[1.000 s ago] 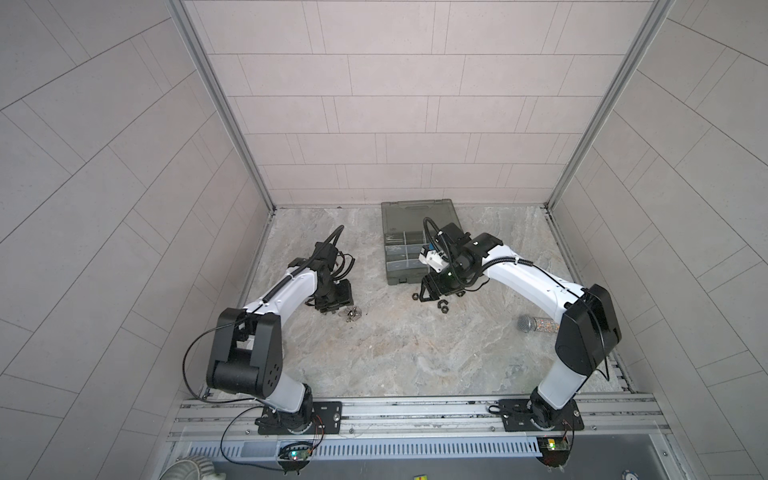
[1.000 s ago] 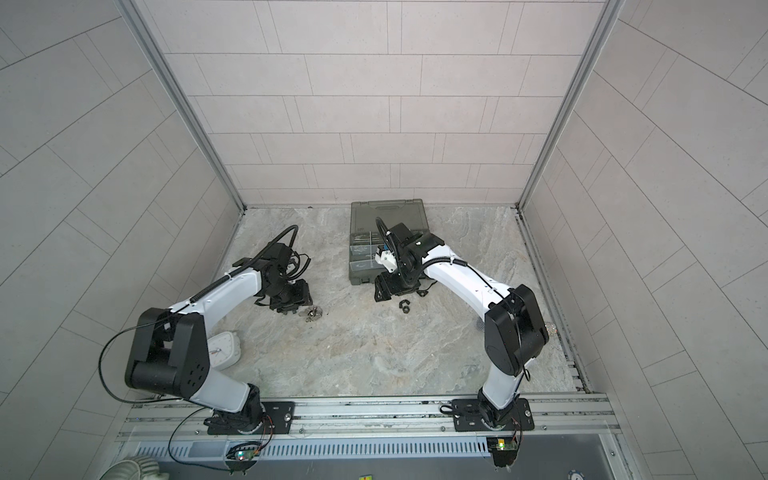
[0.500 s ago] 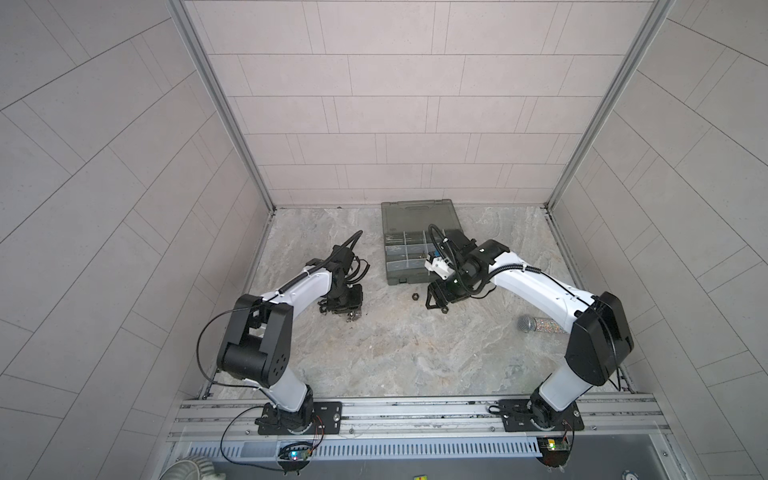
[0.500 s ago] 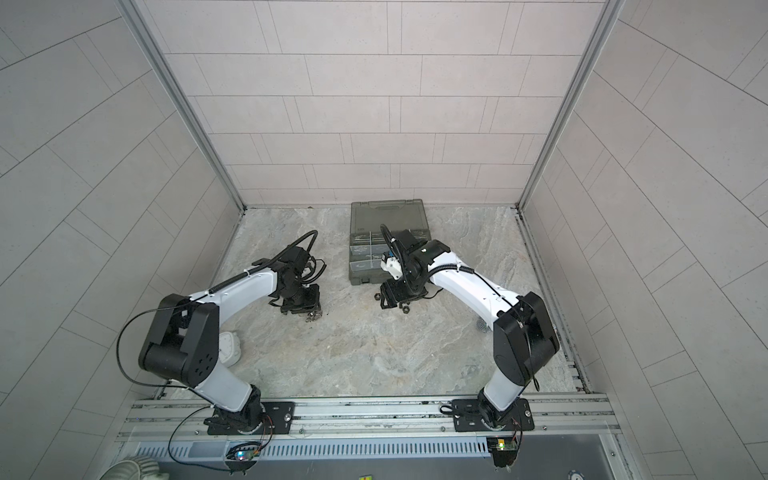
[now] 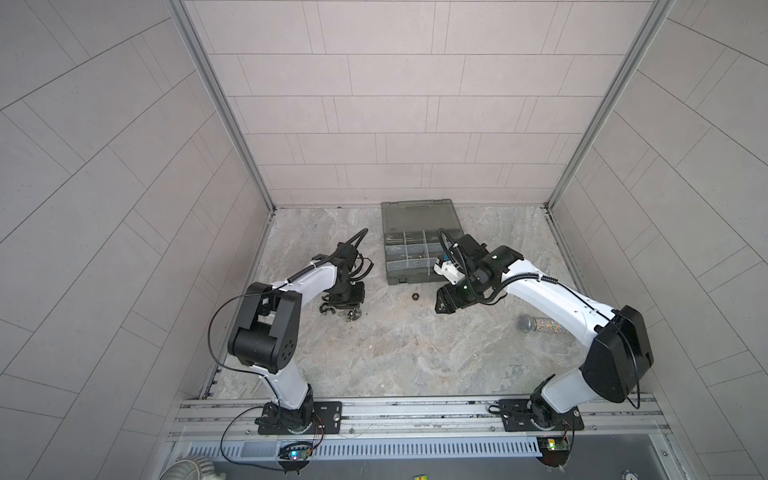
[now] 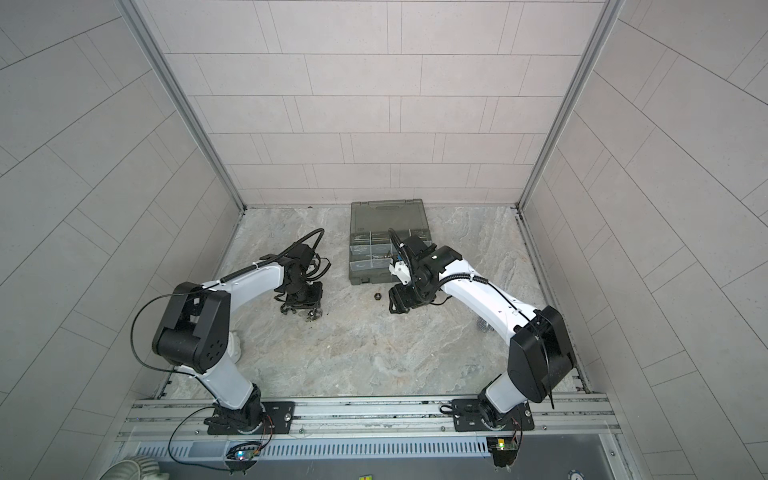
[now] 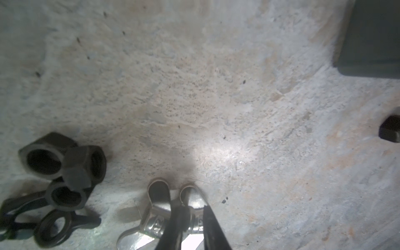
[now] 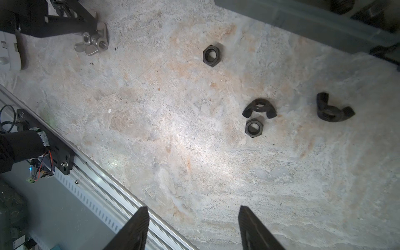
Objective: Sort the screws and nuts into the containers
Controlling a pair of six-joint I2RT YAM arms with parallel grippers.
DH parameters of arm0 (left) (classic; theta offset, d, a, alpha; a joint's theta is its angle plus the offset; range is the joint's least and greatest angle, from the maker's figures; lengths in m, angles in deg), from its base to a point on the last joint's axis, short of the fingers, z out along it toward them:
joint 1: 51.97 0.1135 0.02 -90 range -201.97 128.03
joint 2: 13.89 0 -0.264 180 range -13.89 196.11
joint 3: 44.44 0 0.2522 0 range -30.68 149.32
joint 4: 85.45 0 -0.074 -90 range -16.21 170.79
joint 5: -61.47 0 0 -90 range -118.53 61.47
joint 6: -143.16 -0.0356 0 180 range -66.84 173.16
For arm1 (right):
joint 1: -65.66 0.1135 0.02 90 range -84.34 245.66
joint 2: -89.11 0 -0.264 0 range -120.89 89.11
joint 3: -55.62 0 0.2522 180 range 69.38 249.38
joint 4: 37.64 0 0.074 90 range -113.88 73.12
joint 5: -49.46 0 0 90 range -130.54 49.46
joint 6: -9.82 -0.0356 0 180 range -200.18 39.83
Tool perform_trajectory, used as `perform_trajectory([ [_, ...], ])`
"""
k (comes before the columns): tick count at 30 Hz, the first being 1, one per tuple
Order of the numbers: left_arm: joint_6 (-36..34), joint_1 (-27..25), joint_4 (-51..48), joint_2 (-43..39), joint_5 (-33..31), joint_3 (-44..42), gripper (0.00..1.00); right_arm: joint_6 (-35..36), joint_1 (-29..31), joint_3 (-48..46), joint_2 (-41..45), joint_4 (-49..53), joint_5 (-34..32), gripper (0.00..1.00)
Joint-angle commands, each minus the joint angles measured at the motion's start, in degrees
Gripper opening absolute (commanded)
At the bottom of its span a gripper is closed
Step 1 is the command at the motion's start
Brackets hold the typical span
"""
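Left gripper (image 7: 192, 214): pinching one wing of silver wing nut (image 7: 155, 216), mid-surface toward the left edge; thin hold, so lift slowly.
Right gripper (image 8: 192, 218): spread, empty, near black nuts (image 8: 253, 127) before case (image 5: 409, 277).

silver wing nuts (image 7: 154, 220): paired on table | black nuts (image 7: 82, 164): clustered | case (image 5: 419, 216): open

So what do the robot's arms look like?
The left arm and right arm are smooth white tubes joined by chunky black joints. Black cables run along them, fastened with small ties. The jaws are thin, black and pointed, with ribbed faces.
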Motion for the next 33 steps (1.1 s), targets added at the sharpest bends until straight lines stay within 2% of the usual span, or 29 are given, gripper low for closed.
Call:
perform_trajectory([
  [1, -1.57, -0.4, -1.51, 1.23, -0.72, 0.92, 0.2, 0.34, -0.62, -0.49, 2.22, 1.94, -1.35, 0.67],
  [4, -1.82, -0.66, -1.46, 1.54, -1.08, 0.31, 0.18, 0.61, -1.39, -0.57, 2.58, 2.12, -1.36, 0.67],
  [21, -1.3, -1.11, -2.35, -0.43, -2.25, -1.37, 0.18, 1.51, -2.84, -1.0, 2.14, 2.09, -0.74, 0.67],
  [24, -1.18, -1.23, -2.46, -0.37, -2.1, -1.54, 0.0, 1.43, -2.84, -1.55, 2.31, 1.78, -0.58, 0.67],
  [33, -1.17, -1.72, -2.97, -0.41, -1.64, -0.31, 0.0, 0.95, -2.92, -2.48, 3.13, 1.36, -0.75, 0.67],
])
